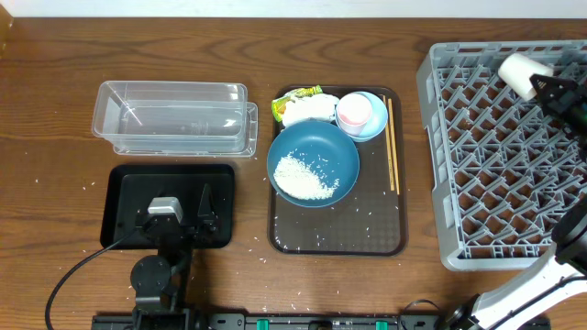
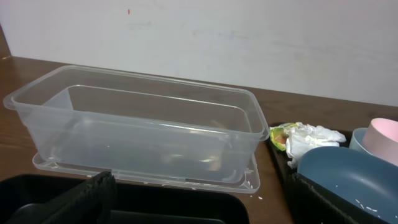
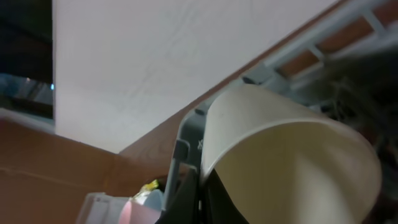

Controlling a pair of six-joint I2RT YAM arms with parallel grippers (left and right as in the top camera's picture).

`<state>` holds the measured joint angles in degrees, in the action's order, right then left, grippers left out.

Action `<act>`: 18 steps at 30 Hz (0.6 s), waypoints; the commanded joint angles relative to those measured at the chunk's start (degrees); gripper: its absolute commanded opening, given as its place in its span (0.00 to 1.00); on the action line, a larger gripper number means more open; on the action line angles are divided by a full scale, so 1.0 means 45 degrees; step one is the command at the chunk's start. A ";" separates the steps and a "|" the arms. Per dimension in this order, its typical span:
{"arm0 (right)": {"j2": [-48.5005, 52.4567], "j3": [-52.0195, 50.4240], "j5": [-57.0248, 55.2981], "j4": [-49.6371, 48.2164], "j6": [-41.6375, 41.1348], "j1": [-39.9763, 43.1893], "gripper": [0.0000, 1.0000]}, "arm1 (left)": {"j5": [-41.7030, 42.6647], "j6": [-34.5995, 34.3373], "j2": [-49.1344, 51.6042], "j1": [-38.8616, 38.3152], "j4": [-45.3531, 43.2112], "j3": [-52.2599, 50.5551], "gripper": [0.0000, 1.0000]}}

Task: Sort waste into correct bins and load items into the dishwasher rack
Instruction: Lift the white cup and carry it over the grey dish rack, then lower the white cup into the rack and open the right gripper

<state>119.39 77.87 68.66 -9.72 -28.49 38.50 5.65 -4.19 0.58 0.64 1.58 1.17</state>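
Observation:
My right gripper (image 1: pixel 543 85) is shut on the rim of the small white cup (image 1: pixel 523 72), holding it tilted over the far part of the grey dishwasher rack (image 1: pixel 440 174). In the right wrist view the cup (image 3: pixel 280 155) fills the lower right of the frame and the gripper (image 3: pixel 202 193) pinches its wall. My left gripper (image 1: pixel 188 218) hangs open and empty over the black tray bin (image 1: pixel 124 197), facing the clear container bin (image 2: pixel 143 124). The dark-blue bowl (image 1: pixel 321 147) holds rice (image 1: pixel 303 177). The pink cup (image 1: pixel 355 111) sits in the light-blue bowl (image 1: pixel 376 126), beside the tissue (image 1: pixel 307 108) and chopsticks (image 1: pixel 392 142).
The bowls, tissue and chopsticks all lie on a dark brown serving tray (image 1: pixel 335 234) in the middle of the wooden table. Loose rice grains are scattered on that tray and on the table near it. The clear container (image 1: pixel 174 117) stands behind the black tray.

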 commanded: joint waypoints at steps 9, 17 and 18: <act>0.0175 0.0000 0.0515 0.1166 0.1200 0.0534 0.01 | 0.0223 0.0165 -0.0078 0.0058 0.0447 -0.0209 0.89; 0.0058 0.0005 0.0607 0.1394 0.0272 0.0865 0.01 | 0.0223 0.0165 -0.0078 0.0058 0.0447 -0.0209 0.89; 0.0010 0.0005 0.0607 0.1389 0.0121 0.0937 0.01 | 0.0223 0.0165 -0.0078 0.0058 0.0452 -0.0209 0.89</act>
<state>119.39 77.87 70.50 -3.73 -25.71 40.95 5.65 -4.19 0.58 0.64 1.58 1.17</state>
